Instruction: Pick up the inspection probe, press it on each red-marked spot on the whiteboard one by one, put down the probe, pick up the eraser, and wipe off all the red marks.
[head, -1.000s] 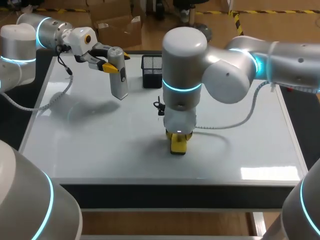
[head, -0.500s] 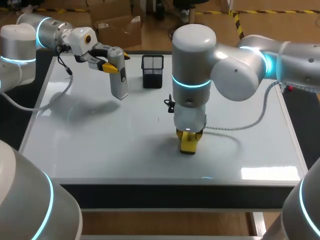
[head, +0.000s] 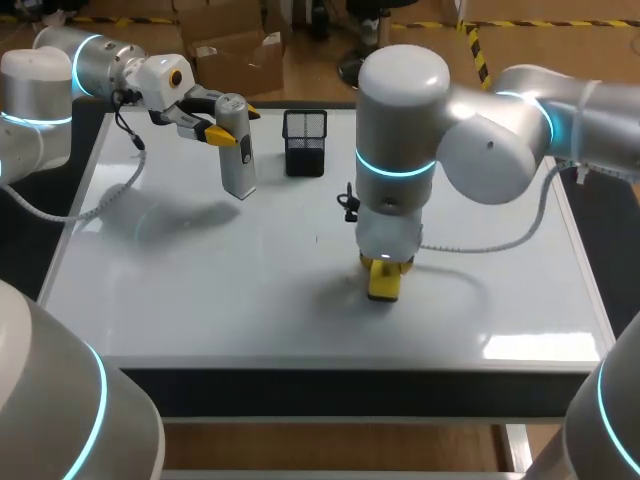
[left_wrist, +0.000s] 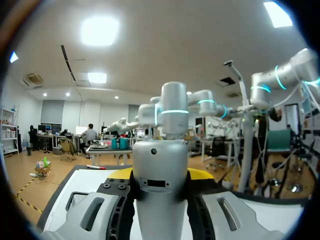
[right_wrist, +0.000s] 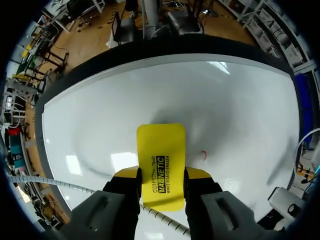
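Observation:
The yellow eraser (head: 385, 283) rests flat on the whiteboard (head: 200, 280) near its front middle, with my right gripper (head: 387, 266) shut on it from above. In the right wrist view the eraser (right_wrist: 161, 160) sits between the fingers, and a small red mark (right_wrist: 204, 153) shows on the whiteboard (right_wrist: 225, 100) just beside it. At the back left my left gripper (head: 222, 132) is shut on the grey inspection probe (head: 237, 150), which hangs upright. In the left wrist view the probe (left_wrist: 161, 175) fills the space between the fingers.
A black mesh basket (head: 305, 142) stands at the back middle of the board, to the right of the probe. My right arm's thick body (head: 400, 130) hangs over the board's middle and hides part of it.
My right arm has slid the eraser to the right across the board. The left arm and the probe have stayed where they were.

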